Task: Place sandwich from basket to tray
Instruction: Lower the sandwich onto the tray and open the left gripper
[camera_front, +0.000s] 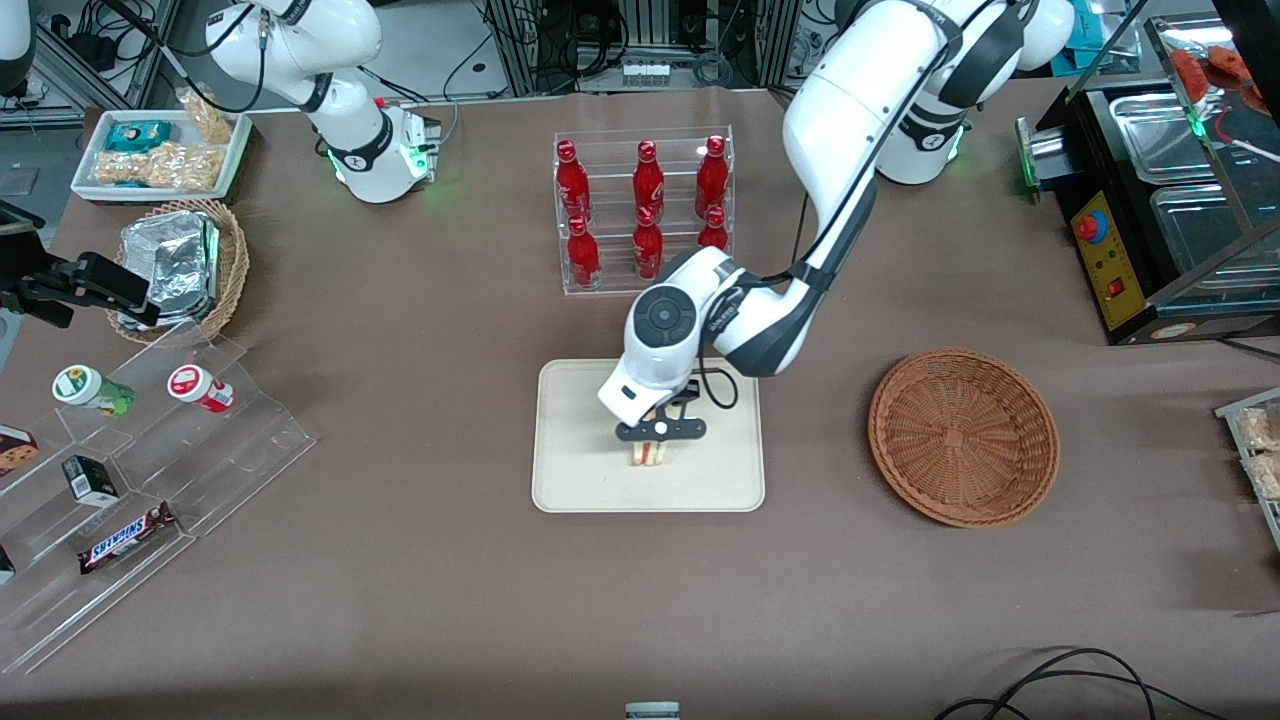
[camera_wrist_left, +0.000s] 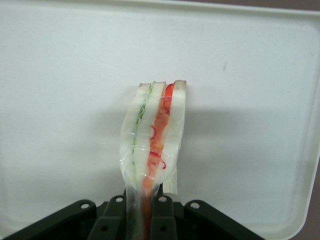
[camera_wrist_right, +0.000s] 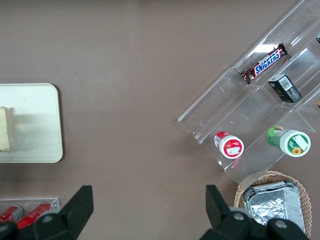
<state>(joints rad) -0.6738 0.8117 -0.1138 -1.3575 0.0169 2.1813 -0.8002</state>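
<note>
The sandwich (camera_wrist_left: 152, 145) stands on edge over the middle of the tray (camera_front: 570, 480), held at one end by the pincer (camera_front: 660, 430), whose fingers press together on it. Whether its lower edge touches the tray or hangs just above it cannot be told. It is a thin wedge of pale bread slices with a green layer and an orange-red layer between them, wrapped in clear film that wrinkles near the grip. It looks light and soft: the slices bow slightly to one side, so a hard squeeze would likely crush it and the slick film could let it slip. The flat bread faces, near an end, seem the safest place to hold it, as the pincer does now.

The tray is a smooth cream rectangle with rounded corners and a low rim, lying flat on the brown table (camera_front: 400, 600). Toward the working arm's end lies the round basket (camera_front: 963, 437), a shallow bowl of reddish-brown woven wicker with nothing in it. Farther from the front camera than the tray stands a clear rack of red bottles (camera_front: 645, 205).
</note>
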